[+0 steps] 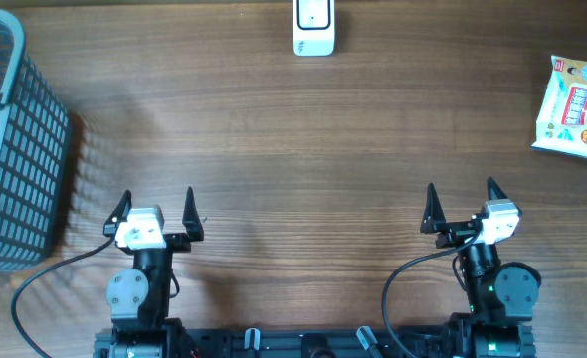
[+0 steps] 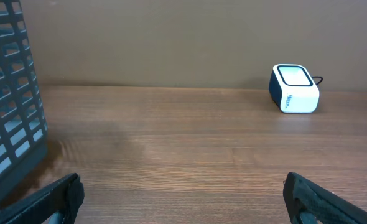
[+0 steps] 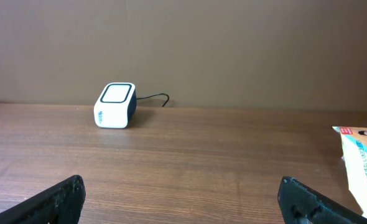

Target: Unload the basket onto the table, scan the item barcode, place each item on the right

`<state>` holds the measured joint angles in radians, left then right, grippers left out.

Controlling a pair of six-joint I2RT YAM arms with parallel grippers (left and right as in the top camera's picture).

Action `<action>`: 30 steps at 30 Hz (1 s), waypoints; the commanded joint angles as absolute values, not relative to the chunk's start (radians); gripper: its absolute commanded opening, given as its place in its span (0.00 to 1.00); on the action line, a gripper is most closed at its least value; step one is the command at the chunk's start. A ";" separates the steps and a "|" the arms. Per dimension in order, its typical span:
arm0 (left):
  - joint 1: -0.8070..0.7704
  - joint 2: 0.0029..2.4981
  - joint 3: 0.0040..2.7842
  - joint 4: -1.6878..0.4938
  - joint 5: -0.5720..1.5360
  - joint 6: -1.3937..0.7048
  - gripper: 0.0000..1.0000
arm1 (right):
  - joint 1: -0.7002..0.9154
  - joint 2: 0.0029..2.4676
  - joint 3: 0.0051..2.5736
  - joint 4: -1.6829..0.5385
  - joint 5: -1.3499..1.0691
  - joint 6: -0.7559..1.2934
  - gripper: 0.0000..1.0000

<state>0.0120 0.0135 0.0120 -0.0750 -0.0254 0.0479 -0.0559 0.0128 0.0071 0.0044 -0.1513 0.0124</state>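
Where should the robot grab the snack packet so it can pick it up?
Probably the near edge of the snack packet, coming down from above with the right hand. It lies flat on the table, so only its thin edges offer something to pinch.

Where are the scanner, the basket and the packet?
barcode scanner (image 1: pixel 313 28), overhead view, white top face.
grey basket (image 1: pixel 30 169), overhead view, slatted side wall.
printed packet (image 1: pixel 575 107), overhead view, printed front.
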 commanded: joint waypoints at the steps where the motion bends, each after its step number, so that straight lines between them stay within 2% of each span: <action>1: 0.007 0.003 0.006 -0.076 -0.025 0.045 1.00 | -0.060 0.004 0.005 0.008 -0.138 0.002 1.00; 30: 0.008 0.004 0.006 -0.071 -0.031 0.045 1.00 | -0.060 0.004 0.005 0.008 -0.137 0.002 1.00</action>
